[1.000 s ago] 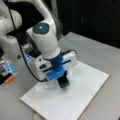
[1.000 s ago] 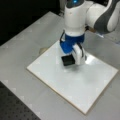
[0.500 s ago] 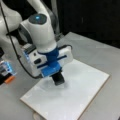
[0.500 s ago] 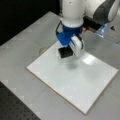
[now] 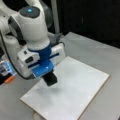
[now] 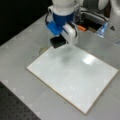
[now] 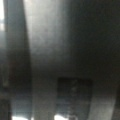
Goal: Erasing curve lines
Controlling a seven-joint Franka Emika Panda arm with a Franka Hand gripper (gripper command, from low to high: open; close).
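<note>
1. Grey table [image 6: 22, 52], dark backdrop behind it; a white board [image 5: 75, 95] [image 6: 75, 77] lies flat on it.
2. No curve lines can be made out on the board in either front view; only a faint grey smudge [image 6: 65, 58] beside a bright glare spot [image 6: 88, 60].
3. The gripper [image 5: 50, 79] [image 6: 58, 42] hangs over the board's edge, clamped on a black eraser block [image 5: 50, 80] [image 6: 57, 42].
4. The wrist view is a dark blur.

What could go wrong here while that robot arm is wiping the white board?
The black eraser block at the gripper sits close to the whiteboard edge, so it might slip off onto the grey table. The board lies loose as far as I can see; pushing could perhaps shift it. No curve lines show on the board, only a faint grey smudge, so a leftover mark might be missed.
</note>
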